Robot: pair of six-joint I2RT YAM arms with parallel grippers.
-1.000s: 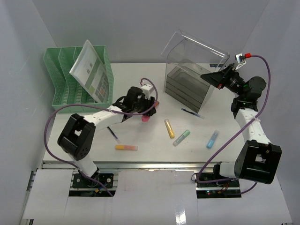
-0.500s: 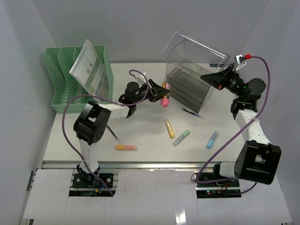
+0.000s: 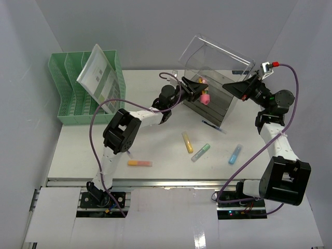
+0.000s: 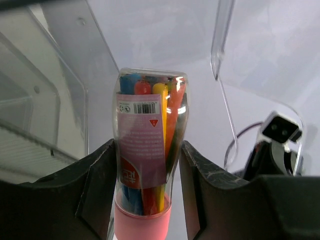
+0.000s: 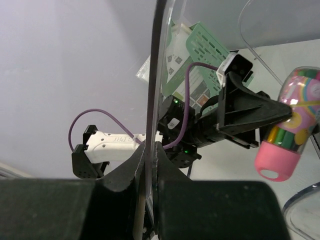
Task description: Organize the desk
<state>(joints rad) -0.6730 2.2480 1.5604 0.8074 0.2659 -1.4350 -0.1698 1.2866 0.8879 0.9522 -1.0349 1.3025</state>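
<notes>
Lid (image 3: 218,52) up, box (image 3: 215,106) mouth open; pens (image 3: 187,142) clutter desk (image 3: 161,148) ctr; rack (image 3: 67,98) blocks L rear.

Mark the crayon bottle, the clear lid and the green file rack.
crayon bottle (image 4: 141,150): left wrist view, its pink label.
clear lid (image 3: 218,56): top view, raised clear panel.
green file rack (image 3: 65,89): top view, left slotted divider.

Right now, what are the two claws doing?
Left claw: holding the pink-capped tube.
Right claw: shut on the clear box lid.

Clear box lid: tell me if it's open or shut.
Open: lid tilted up off the box, its edge pinched between the right fingers.
</notes>
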